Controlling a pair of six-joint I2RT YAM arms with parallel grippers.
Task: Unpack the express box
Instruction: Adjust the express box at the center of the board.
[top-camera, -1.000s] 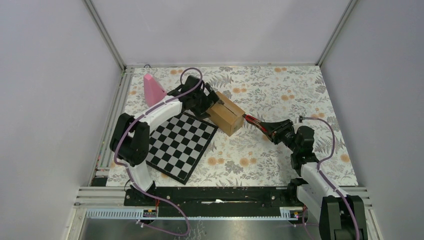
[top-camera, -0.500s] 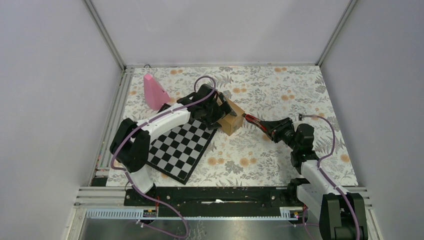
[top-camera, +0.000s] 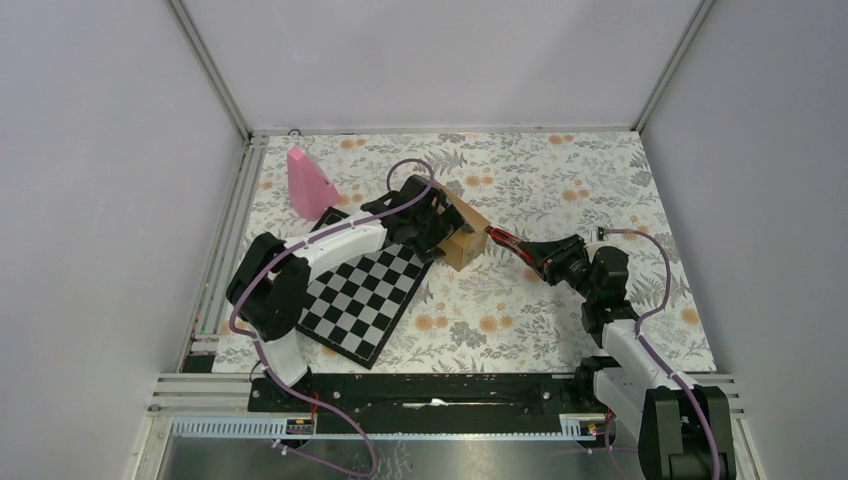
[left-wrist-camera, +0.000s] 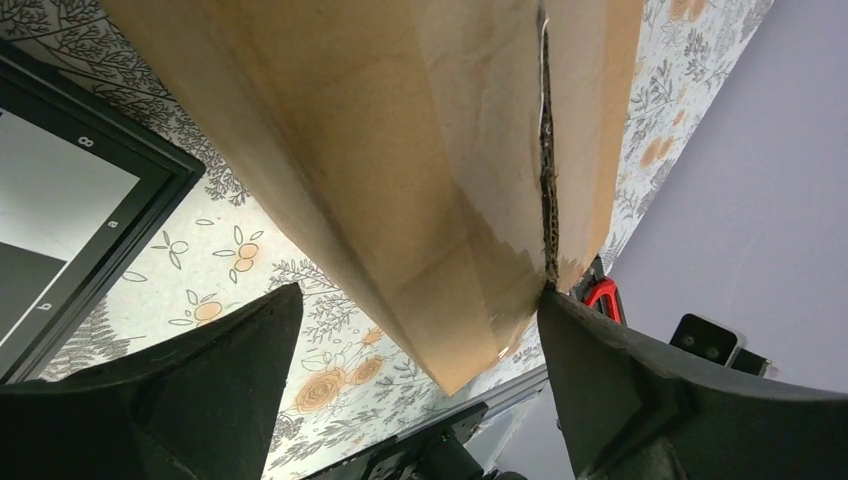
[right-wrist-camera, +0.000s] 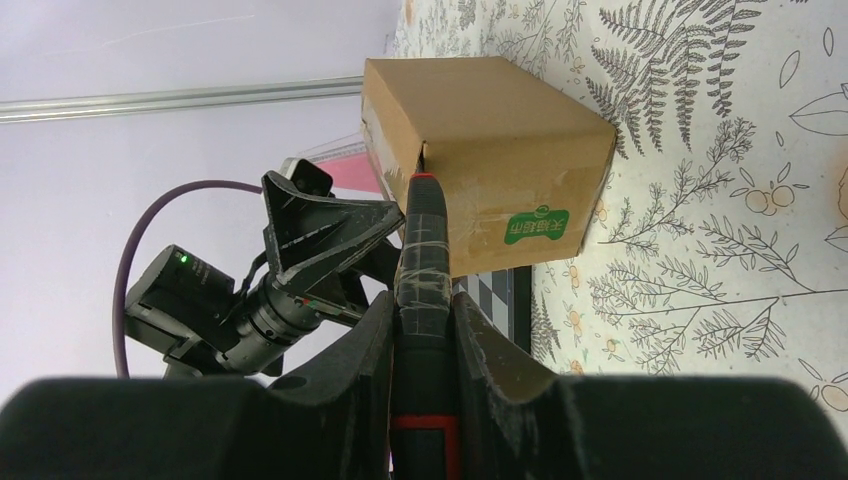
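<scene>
Right now the express box (top-camera: 462, 232) sits on the floral tabletop (top-camera: 560, 190), just off the far corner of the chessboard (top-camera: 360, 290) and between my two arms.

- Left gripper (top-camera: 430, 222): spread wide and straddling the carton from the far-left side. In the left wrist view, cardboard fills the space between the two fingers. One finger (left-wrist-camera: 620, 380) is at the box corner. The other shows a strip of tabletop between it and the box wall, so I judge this a loose bracket and not a clamp.
- Right gripper (top-camera: 548, 258): closed tight on a red-and-black cutter (right-wrist-camera: 425, 250), blade forward.
- Key relation: the box lies ahead and to the left of the right gripper. The blade tip meets the top edge of the near end face, above the small green mark. From the left wrist, the top seam shows as a dark ragged line running along the carton's long axis, away from the blade and toward the left gripper.
- Judgement: the next cut calls for travel straight along that seam. The right arm does the work and the left only steadies. The risk is the carton sliding toward the loose finger.
- Pink cone (top-camera: 306, 183): well apart, far left.
</scene>
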